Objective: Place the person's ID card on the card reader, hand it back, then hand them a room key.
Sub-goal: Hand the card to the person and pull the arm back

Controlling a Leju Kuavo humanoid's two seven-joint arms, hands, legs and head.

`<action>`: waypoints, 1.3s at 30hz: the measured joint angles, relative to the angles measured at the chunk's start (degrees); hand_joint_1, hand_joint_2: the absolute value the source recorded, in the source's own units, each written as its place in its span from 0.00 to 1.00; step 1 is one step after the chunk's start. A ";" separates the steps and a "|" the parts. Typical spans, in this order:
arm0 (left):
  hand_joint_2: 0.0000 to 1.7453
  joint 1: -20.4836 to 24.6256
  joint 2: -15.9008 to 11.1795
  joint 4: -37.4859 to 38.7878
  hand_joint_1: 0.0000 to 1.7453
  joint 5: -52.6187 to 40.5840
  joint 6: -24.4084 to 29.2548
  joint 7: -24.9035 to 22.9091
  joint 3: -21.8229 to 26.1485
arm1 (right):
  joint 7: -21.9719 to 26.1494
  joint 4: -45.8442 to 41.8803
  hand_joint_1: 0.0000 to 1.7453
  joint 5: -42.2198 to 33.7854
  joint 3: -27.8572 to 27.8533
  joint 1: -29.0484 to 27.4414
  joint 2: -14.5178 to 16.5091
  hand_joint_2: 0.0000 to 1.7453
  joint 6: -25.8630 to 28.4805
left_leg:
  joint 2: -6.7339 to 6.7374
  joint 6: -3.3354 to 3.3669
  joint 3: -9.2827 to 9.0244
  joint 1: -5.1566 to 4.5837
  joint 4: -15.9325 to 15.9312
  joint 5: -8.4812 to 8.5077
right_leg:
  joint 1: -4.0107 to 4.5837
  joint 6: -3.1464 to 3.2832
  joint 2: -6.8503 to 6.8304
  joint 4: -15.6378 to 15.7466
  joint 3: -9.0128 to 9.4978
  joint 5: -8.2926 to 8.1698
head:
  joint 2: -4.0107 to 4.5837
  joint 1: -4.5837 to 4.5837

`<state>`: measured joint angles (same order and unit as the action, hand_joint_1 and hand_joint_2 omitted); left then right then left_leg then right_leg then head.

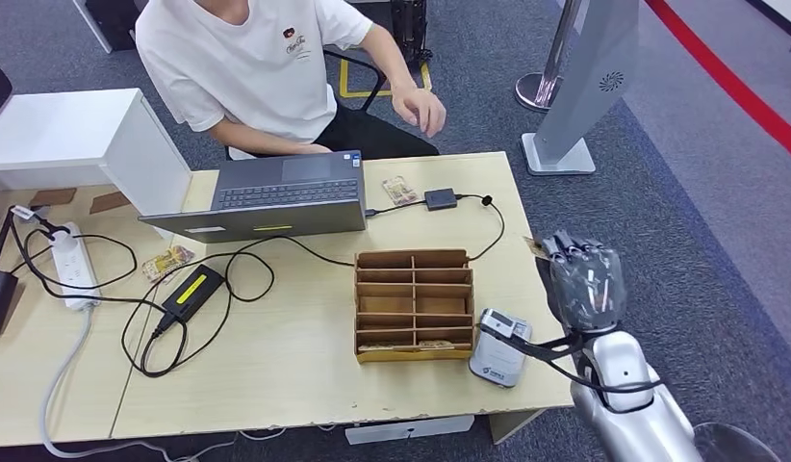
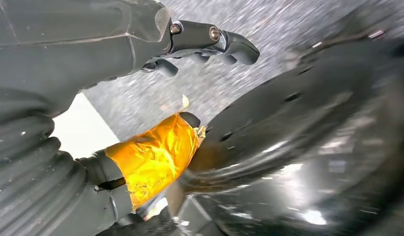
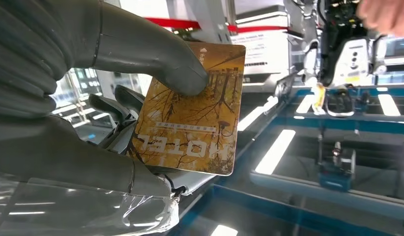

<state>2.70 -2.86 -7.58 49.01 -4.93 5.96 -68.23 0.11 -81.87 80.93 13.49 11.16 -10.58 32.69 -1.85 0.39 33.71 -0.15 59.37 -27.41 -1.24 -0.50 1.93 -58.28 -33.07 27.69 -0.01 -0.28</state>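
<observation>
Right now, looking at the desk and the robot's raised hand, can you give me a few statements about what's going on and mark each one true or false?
1. The right hand holds a card printed HOTEL. True.
2. The laptop is closed. False: it is open in front of the seated person.
3. The cardboard organiser stands on the floor. False: it sits on the table.
4. The card reader sits beside the organiser, near the table edge. True.
5. The person is grasping the card. False: their hand is raised apart from it.
</observation>
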 joint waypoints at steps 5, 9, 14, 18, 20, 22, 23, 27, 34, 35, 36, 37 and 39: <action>1.00 0.69 -0.44 0.00 0.00 -2.00 -0.72 6.61 -1.54 | -2.42 10.64 1.00 4.23 7.54 15.03 2.42 1.00 -4.82 | 0.01 -0.14 0.00 0.05 0.00 0.20 | 0.02 0.11 0.02 -0.05 -0.09 -0.16 | 0.00 0.00; 1.00 1.19 -0.63 0.01 0.00 -2.06 -2.88 4.70 -2.68 | -3.97 20.60 1.00 5.73 12.84 25.51 5.85 1.00 -5.38 | -0.13 -0.22 0.04 0.15 0.01 0.32 | 0.10 0.12 -0.05 -0.06 -0.11 -0.20 | 0.00 0.01; 1.00 1.35 -0.75 0.00 0.00 -1.74 -4.54 3.05 -3.54 | -4.89 28.36 1.00 5.85 16.29 32.25 9.34 1.00 -5.48 | -0.23 -0.24 0.09 0.22 0.01 0.32 | 0.15 0.12 -0.13 -0.06 -0.13 -0.19 | 0.01 -0.02; 1.00 1.37 -0.78 0.00 0.00 -0.91 -5.64 1.97 -3.70 | -5.33 32.13 0.25 5.59 17.56 34.64 11.02 1.00 -5.49 | -0.21 -0.24 0.12 0.21 0.00 0.32 | 0.16 0.12 -0.13 -0.04 -0.15 -0.19 | 0.01 -0.01; 1.00 1.36 -0.79 0.00 0.00 -0.50 -6.31 1.50 -3.70 | -5.38 33.62 0.00 5.10 18.01 35.35 11.58 1.00 -5.42 | -0.21 -0.24 0.13 0.21 0.01 0.32 | 0.16 0.12 -0.13 -0.04 -0.16 -0.19 | 0.01 -0.02; 1.00 1.36 -0.79 0.00 0.00 -0.14 -6.67 1.24 -3.70 | -5.28 34.66 0.00 4.76 18.43 35.76 12.00 1.00 -5.30 | -0.22 -0.24 0.12 0.21 0.01 0.32 | 0.16 0.12 -0.14 -0.03 -0.16 -0.19 | 0.00 -0.01; 1.00 1.35 -0.78 0.00 0.00 0.04 -6.51 1.21 -3.70 | -5.25 35.05 0.00 4.63 18.59 35.84 12.14 1.00 -5.21 | -0.24 -0.24 0.12 0.21 0.01 0.32 | 0.16 0.12 -0.15 -0.03 -0.16 -0.19 | 0.00 -0.01; 1.00 1.26 -0.78 0.01 0.00 0.52 -5.42 1.05 -3.70 | -5.28 35.84 0.00 3.52 19.06 35.77 12.27 1.00 -4.79 | -0.28 -0.24 0.13 0.21 0.02 0.32 | 0.16 0.12 -0.18 -0.02 -0.16 -0.19 | 0.00 -0.01; 1.00 1.11 -0.75 0.00 0.00 2.96 -5.68 -1.51 -3.70 | -4.00 31.59 0.00 0.19 19.23 32.89 11.12 1.00 -4.08 | -0.30 -0.24 0.14 0.22 0.02 0.31 | 0.16 0.12 -0.18 0.01 -0.20 -0.19 | 0.01 -0.02; 1.00 1.05 -0.73 0.00 0.00 3.25 -5.60 -1.60 -3.69 | -3.82 29.72 0.00 -0.23 19.23 31.70 10.59 1.00 -4.10 | -0.31 -0.24 0.15 0.22 0.02 0.31 | 0.16 0.11 -0.19 0.01 -0.20 -0.18 | 0.01 -0.02; 1.00 0.97 -0.69 0.00 0.00 3.56 -5.49 -1.70 -3.69 | -3.68 27.77 0.00 -0.59 19.23 30.42 10.00 1.00 -4.16 | -0.31 -0.25 0.15 0.22 0.02 0.30 | 0.16 0.11 -0.19 0.01 -0.21 -0.18 | 0.01 -0.02; 1.00 0.89 -0.66 0.00 0.00 3.88 -5.38 -1.86 -3.68 | -3.55 25.62 0.00 -0.91 19.20 28.97 9.34 1.00 -4.21 | -0.30 -0.26 0.16 0.22 0.02 0.29 | 0.16 0.11 -0.19 0.02 -0.22 -0.18 | 0.01 -0.01; 1.00 0.69 -0.58 0.00 0.00 4.54 -5.10 -2.17 -3.65 | -3.41 21.07 0.00 -1.46 19.07 25.88 7.81 1.00 -4.37 | -0.29 -0.27 0.17 0.21 0.02 0.26 | 0.16 0.10 -0.19 0.03 -0.22 -0.17 | 0.01 -0.01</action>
<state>3.39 -3.44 -7.58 53.55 -10.04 3.79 -71.89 -3.31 -60.81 79.48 32.56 37.05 -2.77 28.32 -2.14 0.12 33.88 0.06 59.40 -27.16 -1.08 -0.39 1.74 -58.25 -33.29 27.52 0.00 -0.29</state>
